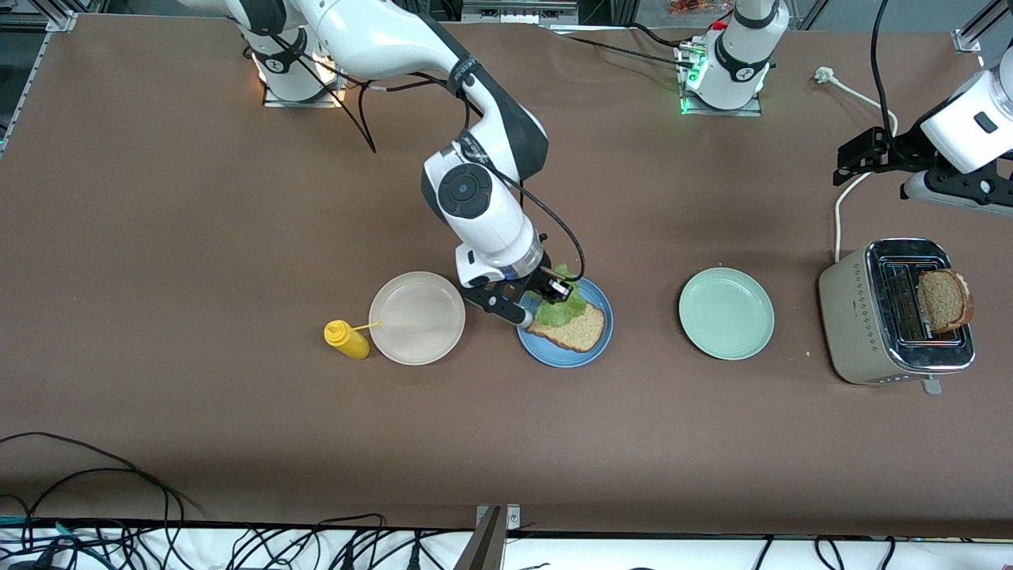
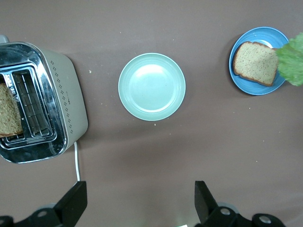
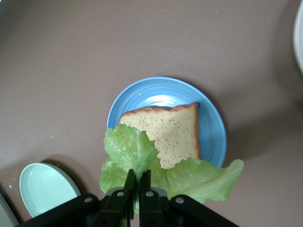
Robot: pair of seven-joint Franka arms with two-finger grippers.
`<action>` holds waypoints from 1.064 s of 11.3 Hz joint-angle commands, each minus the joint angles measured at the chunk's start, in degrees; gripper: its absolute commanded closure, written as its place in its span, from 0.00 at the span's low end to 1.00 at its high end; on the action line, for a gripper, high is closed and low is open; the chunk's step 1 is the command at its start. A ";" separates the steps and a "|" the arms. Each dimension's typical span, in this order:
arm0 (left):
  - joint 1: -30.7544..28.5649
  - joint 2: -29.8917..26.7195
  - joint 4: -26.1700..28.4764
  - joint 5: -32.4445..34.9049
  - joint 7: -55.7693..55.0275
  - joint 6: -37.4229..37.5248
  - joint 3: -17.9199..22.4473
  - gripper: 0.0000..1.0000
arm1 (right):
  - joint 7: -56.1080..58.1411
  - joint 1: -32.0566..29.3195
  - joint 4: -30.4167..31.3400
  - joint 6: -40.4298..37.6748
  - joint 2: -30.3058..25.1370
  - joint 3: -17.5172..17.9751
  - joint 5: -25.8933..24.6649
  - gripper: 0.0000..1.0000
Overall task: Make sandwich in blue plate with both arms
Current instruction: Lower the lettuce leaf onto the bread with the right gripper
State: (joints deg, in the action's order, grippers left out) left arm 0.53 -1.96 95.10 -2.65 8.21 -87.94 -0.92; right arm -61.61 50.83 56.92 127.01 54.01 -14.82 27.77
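Black cables [image 1: 119, 507], brown table [image 1: 237, 198]

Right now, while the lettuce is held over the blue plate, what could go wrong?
The lettuce, pinched by the right pincer, hangs partly past the bread and the blue plate, so it may land crooked or slide off. The second slice leans in the toaster; the open left pincer may grip it poorly.

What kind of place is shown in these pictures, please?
Probably a robotics lab set up as a mock kitchen: two arms bolted to a brown table, loose cables along its edge, and a toaster, plates and a mustard bottle laid out.
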 commanded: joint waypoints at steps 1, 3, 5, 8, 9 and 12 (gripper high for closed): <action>-0.09 -0.86 0.71 -1.13 0.40 0.22 0.13 0.00 | -1.32 1.20 -3.74 4.73 4.96 -0.83 1.76 1.00; -0.09 -0.86 0.71 -1.13 0.31 0.22 0.13 0.00 | -1.40 1.29 -3.74 7.54 6.54 -0.48 1.76 1.00; -0.09 -0.86 0.71 -1.13 0.40 0.22 0.13 0.00 | -1.32 2.17 -3.74 9.56 7.86 -0.48 1.76 1.00; -0.09 -0.86 0.71 -1.13 0.31 0.22 0.13 0.00 | -1.49 2.61 -3.74 13.69 9.71 -0.21 1.68 1.00; -0.09 -0.86 0.71 -1.13 0.31 0.22 0.13 0.00 | -1.41 3.05 -3.74 14.75 10.24 0.13 1.59 1.00; -0.09 -0.86 0.71 -1.13 0.31 0.22 0.13 0.00 | -0.35 3.23 -3.39 14.85 10.59 -0.21 0.97 0.88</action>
State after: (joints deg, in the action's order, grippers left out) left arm 0.53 -1.96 95.10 -2.65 8.21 -87.88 -0.92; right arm -62.39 53.90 56.20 141.38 62.85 -14.47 28.13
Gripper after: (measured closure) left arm 0.000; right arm 0.943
